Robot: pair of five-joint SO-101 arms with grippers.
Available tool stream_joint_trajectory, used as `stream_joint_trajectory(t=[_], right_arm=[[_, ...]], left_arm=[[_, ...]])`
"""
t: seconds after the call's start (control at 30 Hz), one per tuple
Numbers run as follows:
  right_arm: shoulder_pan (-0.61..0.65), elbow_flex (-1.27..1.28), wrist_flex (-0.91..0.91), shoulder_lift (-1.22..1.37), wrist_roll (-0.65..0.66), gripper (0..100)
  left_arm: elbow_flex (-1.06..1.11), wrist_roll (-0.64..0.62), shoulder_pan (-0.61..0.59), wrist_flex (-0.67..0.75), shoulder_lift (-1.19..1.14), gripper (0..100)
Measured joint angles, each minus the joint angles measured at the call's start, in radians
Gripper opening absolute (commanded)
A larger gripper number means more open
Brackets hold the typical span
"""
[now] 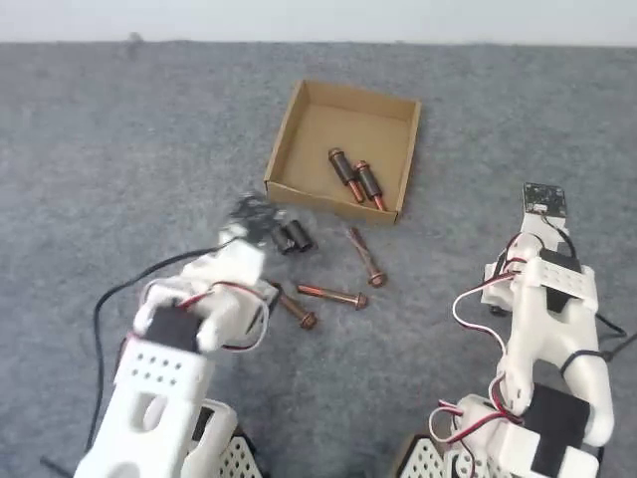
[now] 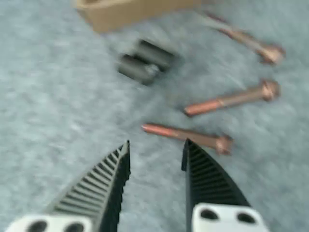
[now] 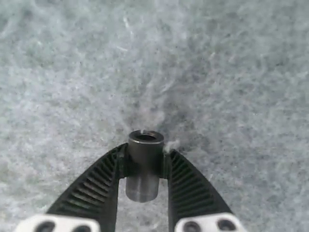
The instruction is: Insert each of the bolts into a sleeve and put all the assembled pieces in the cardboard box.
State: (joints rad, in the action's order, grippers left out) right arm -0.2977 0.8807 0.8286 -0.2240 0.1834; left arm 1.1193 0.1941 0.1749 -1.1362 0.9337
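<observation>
Standing by the table, I see the cardboard box [image 1: 328,202] at about twelve o'clock on the grey carpet [image 1: 119,149], open side up. Two assembled pieces [image 1: 343,171] lie side by side inside it, toward five o'clock from its middle. Just outside the box's near wall, at seven o'clock from the box, two dark loose sleeves [image 1: 294,237] lie touching each other.

Three copper bolts lie loose on the carpet around six o'clock from the box. The first bolt [image 1: 366,257] slants closest to the box. The second bolt [image 1: 331,295] lies almost crosswise just below it. The third bolt [image 1: 296,307] lies at eight o'clock from the second, close to the left arm [image 1: 159,378].

The left claw [image 2: 156,147] is spread with nothing between its fingers — it hangs low over the carpet, and the third bolt's shaft crosses just ahead of its tips. From above it sits at eight o'clock from the loose sleeves, just beside them.

The right claw [image 3: 146,153] is pinching a single sleeve [image 3: 145,166] held lengthwise between the fingers, its open bore end showing past the tips — bare carpet lies beneath. The right arm [image 1: 542,299] stands at four o'clock on the table, well apart from the box and bolts.
</observation>
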Motion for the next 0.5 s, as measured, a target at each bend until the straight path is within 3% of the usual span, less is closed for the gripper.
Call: stream_joint_trajectory(t=[0.23,0.5], right_arm=[[0.002,0.000,0.000,0.000,0.000,0.6],[0.002,0.000,0.000,0.000,0.000,0.6]], left_arm=[[-0.086,0.000,0.141,0.000,-0.224,17],[-0.279,-0.003,0.183,0.000,-0.454,17]])
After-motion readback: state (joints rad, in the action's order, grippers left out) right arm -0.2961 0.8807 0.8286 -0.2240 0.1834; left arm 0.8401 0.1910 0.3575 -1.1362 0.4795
